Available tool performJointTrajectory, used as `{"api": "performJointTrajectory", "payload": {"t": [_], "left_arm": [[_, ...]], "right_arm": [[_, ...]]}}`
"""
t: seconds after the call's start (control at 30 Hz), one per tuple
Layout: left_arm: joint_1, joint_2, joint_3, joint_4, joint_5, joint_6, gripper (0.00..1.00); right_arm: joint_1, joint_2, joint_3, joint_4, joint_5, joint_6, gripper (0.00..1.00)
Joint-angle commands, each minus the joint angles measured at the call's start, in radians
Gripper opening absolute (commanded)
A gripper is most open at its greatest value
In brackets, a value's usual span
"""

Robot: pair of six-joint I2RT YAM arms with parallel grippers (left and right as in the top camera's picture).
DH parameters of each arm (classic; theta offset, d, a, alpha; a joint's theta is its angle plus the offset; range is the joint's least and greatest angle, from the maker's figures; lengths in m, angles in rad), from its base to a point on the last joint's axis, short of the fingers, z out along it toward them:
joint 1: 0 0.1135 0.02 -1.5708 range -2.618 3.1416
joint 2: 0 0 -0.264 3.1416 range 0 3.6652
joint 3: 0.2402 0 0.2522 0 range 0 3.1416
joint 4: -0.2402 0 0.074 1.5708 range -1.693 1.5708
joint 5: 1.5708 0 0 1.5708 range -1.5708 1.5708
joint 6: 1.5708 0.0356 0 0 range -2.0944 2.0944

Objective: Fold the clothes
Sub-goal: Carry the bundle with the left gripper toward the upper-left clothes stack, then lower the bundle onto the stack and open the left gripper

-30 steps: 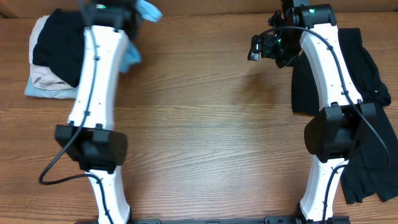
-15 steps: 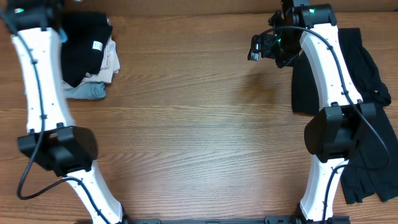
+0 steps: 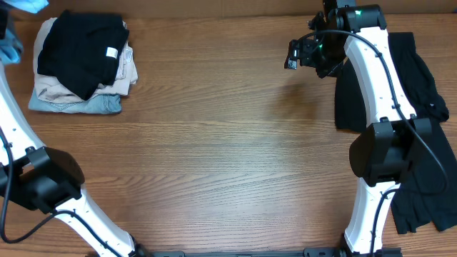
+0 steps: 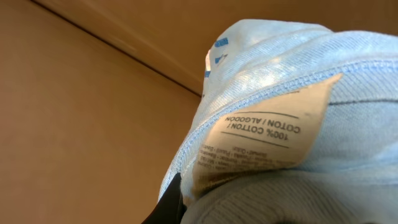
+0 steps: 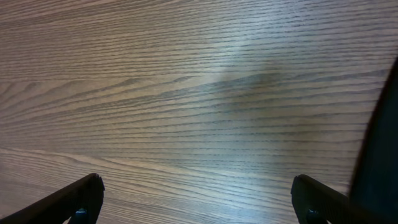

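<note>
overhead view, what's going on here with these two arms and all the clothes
The left gripper holds a light blue cotton T-shirt bunched up at the far left corner of the wooden table, care label facing the wrist camera. The right gripper hangs open over bare wood, beside a loose black garment lying unfolded on the right. A stack of folded black, beige and pale denim pieces sits back left.

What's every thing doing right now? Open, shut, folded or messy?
T-shirt: bunched up, held by the left gripper.
Left gripper: shut on the T-shirt.
Right gripper: open, empty, over the table.
Black garment: loose, not folded, lying on the table.
Pile: folded and stacked, black piece on top.
</note>
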State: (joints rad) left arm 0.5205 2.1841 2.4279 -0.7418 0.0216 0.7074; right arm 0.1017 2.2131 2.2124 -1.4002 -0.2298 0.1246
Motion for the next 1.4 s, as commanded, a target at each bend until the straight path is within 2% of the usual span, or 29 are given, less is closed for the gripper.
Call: {"api": "performJointTrajectory", "payload": {"t": [0.0, 0.2, 0.43, 0.83, 0.87, 0.9, 0.93, 0.97, 1.13, 1.37], "left_arm": [[-0.008, 0.066, 0.028, 0.015, 0.085, -0.038, 0.04], [-0.031, 0.148, 0.028, 0.014, 0.084, -0.092, 0.04], [-0.089, 0.157, 0.028, 0.001, 0.109, -0.177, 0.04], [-0.261, 0.193, 0.027, -0.32, 0.11, -0.219, 0.06], [-0.276, 0.203, 0.027, -0.341, 0.11, -0.231, 0.15], [-0.289, 0.216, 0.027, -0.352, 0.109, -0.238, 0.4], [-0.3, 0.225, 0.027, -0.362, 0.109, -0.237, 0.91], [-0.311, 0.239, 0.027, -0.365, 0.107, -0.237, 1.0], [-0.337, 0.255, 0.03, -0.342, 0.064, -0.27, 1.0], [-0.331, 0.163, 0.13, -0.381, 0.016, -0.297, 1.0]], "right_arm": [[-0.001, -0.019, 0.022, 0.002, -0.008, 0.006, 1.0], [-0.001, -0.019, 0.022, -0.005, -0.008, 0.006, 1.0], [-0.001, -0.019, 0.022, 0.002, -0.011, 0.025, 1.0], [-0.001, -0.019, 0.022, 0.003, -0.011, 0.029, 1.0], [-0.001, -0.019, 0.022, 0.003, -0.011, 0.029, 1.0], [-0.001, -0.019, 0.022, 0.003, -0.011, 0.029, 1.0], [-0.001, -0.019, 0.022, 0.003, -0.011, 0.029, 1.0], [-0.001, -0.019, 0.022, 0.003, -0.011, 0.029, 1.0], [-0.001, -0.019, 0.022, -0.002, -0.011, 0.029, 1.0], [-0.001, -0.019, 0.022, 0.001, -0.011, 0.029, 1.0]]}}
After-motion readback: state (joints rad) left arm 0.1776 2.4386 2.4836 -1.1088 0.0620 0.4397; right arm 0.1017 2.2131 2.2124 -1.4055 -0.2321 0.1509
